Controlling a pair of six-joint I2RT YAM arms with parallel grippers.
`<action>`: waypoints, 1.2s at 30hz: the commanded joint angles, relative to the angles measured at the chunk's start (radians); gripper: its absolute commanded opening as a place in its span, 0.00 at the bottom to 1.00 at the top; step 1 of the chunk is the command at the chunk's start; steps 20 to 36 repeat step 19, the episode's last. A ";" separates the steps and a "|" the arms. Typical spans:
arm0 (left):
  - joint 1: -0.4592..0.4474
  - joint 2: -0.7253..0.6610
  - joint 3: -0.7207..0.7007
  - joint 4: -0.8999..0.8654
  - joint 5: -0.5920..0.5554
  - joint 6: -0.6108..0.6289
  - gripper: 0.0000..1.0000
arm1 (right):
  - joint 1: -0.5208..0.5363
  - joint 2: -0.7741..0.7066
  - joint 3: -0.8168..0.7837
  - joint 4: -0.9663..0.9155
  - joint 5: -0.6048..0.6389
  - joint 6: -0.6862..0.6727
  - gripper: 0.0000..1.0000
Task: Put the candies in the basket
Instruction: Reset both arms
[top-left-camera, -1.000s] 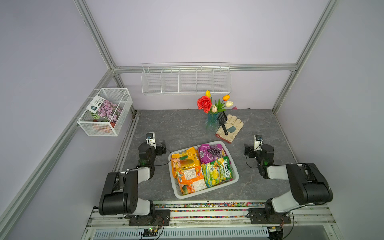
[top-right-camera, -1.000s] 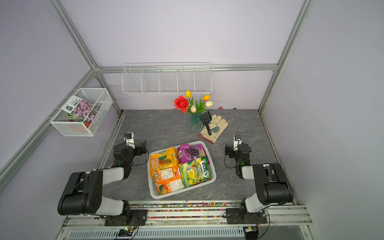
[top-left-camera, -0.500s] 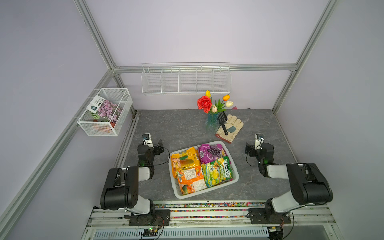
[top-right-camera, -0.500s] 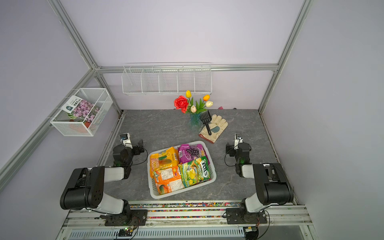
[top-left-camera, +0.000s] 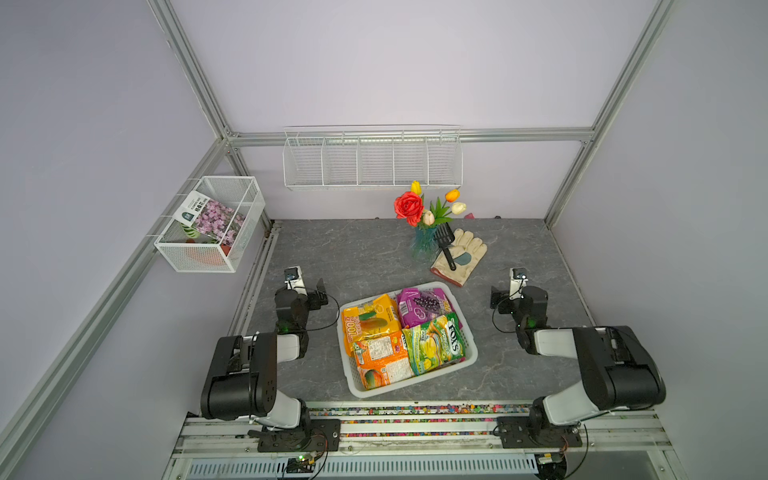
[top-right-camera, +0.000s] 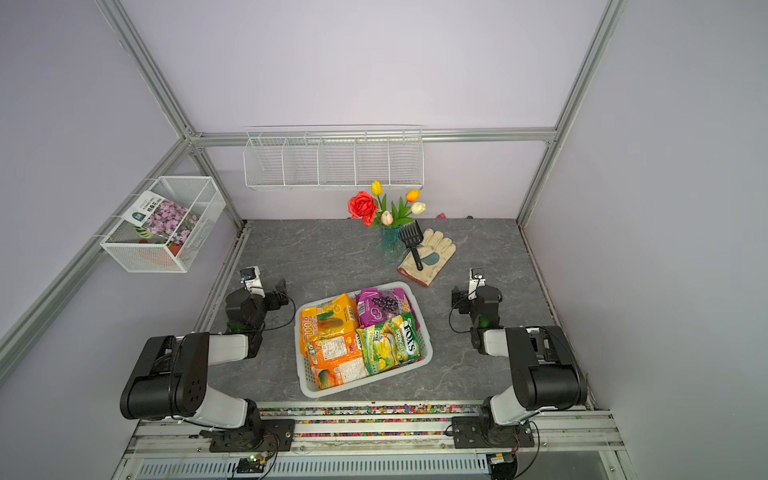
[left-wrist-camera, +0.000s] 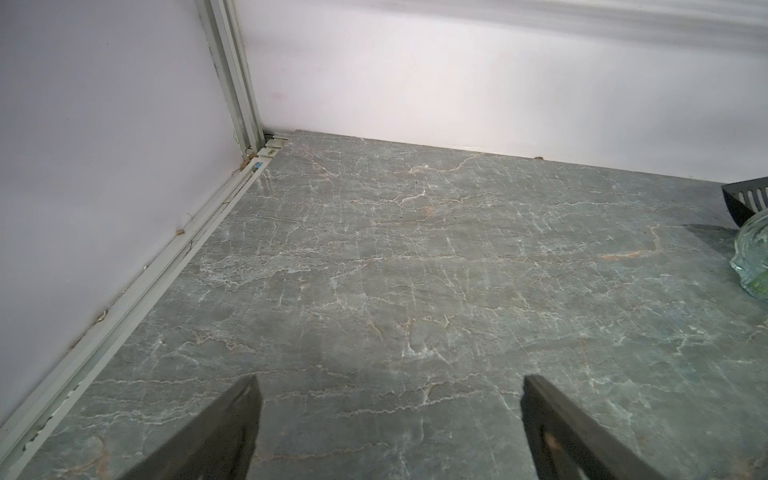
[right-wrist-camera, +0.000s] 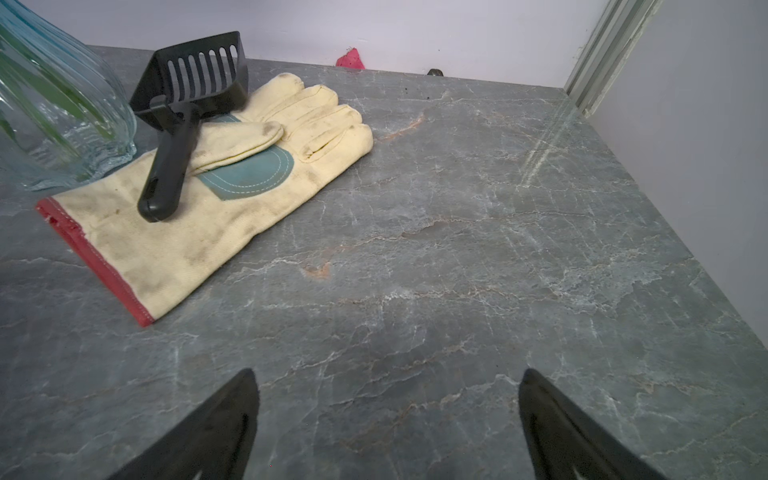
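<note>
Between the two arms, at mid-table: low white rectangular perforated plastic basket (top-left-camera: 409, 387), set on the grey marble-patterned tabletop (top-left-camera: 365, 257), seen in both top views. Contents showing: glossy yellow-orange mango candy bag (top-left-camera: 370, 320), purple grape candy bag (top-left-camera: 422, 305), green FOX'S candy bag (top-left-camera: 434, 343) and orange candy bag (top-left-camera: 380, 355), lying flat and overlapping. Whether further bags lie beneath cannot be told. No candy bag shows on the tabletop outside the rim. Long axis of the basket: judged to run side to side, from one arm toward the other, its right end turned slightly toward the back wall. Left gripper (top-left-camera: 319, 291): black jaws spread wide, empty, near the basket's left short wall, candies to its right. Right gripper (top-left-camera: 496, 300): jaws equally wide, empty, farther from the right short wall, candies to its left. A cream work glove (right-wrist-camera: 187, 249) bearing a black slotted scoop (right-wrist-camera: 195, 75) lies ahead of the right gripper. Nearer arm: left. Judgement: task appears complete. Any coming move would run inward toward the basket, and none looks required.
</note>
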 joint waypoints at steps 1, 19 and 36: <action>0.006 0.000 0.006 0.007 0.002 -0.005 1.00 | -0.001 -0.015 0.018 -0.002 0.017 0.018 0.99; 0.005 0.000 0.007 0.007 0.001 -0.004 1.00 | -0.001 -0.018 0.013 0.001 0.017 0.017 0.99; 0.005 0.000 0.007 0.007 0.001 -0.004 1.00 | -0.001 -0.018 0.013 0.001 0.017 0.017 0.99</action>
